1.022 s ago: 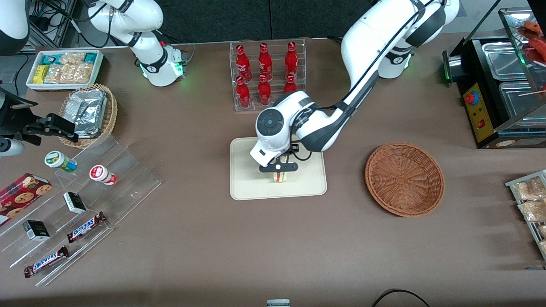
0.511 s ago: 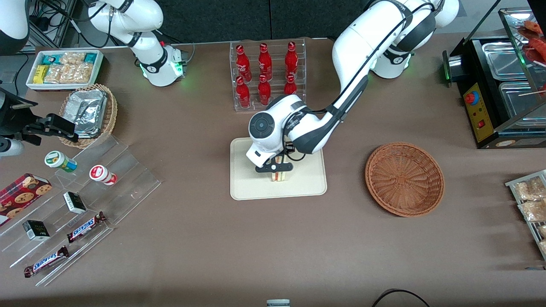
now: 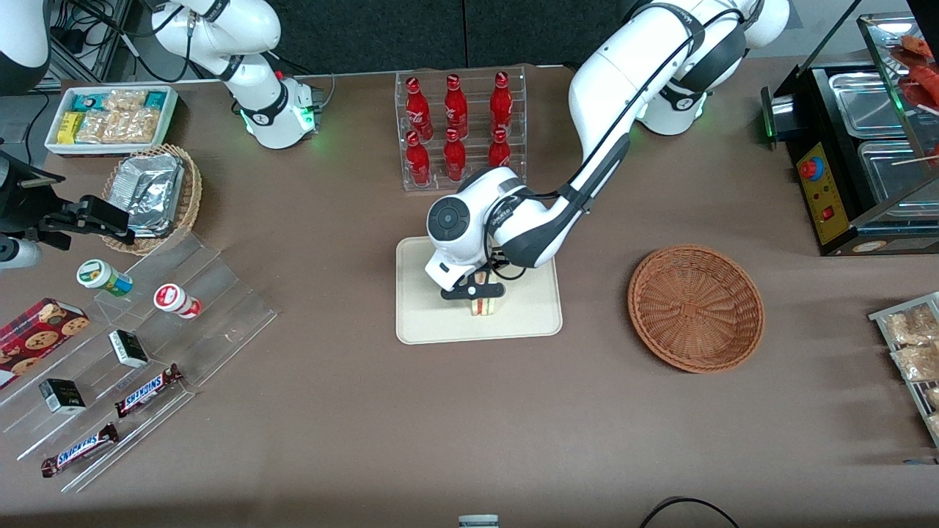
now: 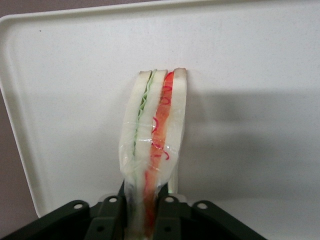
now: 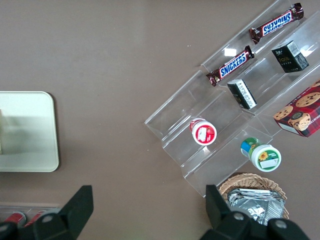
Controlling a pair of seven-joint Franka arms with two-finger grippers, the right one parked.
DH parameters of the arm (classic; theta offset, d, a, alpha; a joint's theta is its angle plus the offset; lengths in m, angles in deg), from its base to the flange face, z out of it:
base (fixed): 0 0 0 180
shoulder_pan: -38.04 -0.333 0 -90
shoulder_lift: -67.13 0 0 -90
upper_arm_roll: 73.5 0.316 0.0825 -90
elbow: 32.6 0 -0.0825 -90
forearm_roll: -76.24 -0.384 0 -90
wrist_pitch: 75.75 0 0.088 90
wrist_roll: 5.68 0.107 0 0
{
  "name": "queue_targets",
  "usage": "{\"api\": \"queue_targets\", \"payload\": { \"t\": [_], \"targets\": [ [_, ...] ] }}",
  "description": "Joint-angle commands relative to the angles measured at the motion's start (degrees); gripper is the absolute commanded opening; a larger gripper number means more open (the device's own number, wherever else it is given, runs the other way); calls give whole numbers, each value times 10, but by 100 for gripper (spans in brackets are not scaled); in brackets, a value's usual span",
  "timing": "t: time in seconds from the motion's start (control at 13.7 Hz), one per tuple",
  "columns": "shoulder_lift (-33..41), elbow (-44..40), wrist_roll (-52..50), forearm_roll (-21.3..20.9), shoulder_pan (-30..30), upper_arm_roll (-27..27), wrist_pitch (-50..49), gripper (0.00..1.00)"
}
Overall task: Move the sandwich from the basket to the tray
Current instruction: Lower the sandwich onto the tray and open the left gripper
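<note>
1. Currently the sandwich (image 3: 484,302) is standing on its edge on the tray (image 3: 425,323), roughly mid-tray; its cut face with red-orange and pale green layers (image 4: 152,150) is showing in the left wrist view.
2. The gripper (image 3: 474,291) is sitting directly over the sandwich, and its fingers (image 4: 112,212) are pressing against both bread faces, so it is gripping the sandwich.
3. The sandwich's lower edge is appearing to touch the tray surface; contact cannot be confirmed.
4. The tray is lying flat on the brown table (image 3: 440,425), near its middle, with two rounded corners also showing in the right wrist view (image 5: 47,100).
5. The basket (image 3: 695,308) is sitting well apart from the tray, toward the working arm's end of the table, with nothing visible in it.
6. A clear rack of red bottles (image 3: 456,125) is standing farther from the front camera than the tray.
7. A clear stepped display with Snickers bars (image 3: 147,389) is lying toward the parked arm's end.
</note>
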Motion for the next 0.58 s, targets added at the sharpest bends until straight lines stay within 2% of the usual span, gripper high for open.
{"api": "queue_targets", "payload": {
  "t": [0.0,0.22,0.51],
  "targets": [
    [-8,-24,-23,-12,13,7,-12,100],
    [1,-25,-74,-11,13,7,-16,100],
    [49,-24,-71,-8,-6,7,-53,100]
  ]
}}
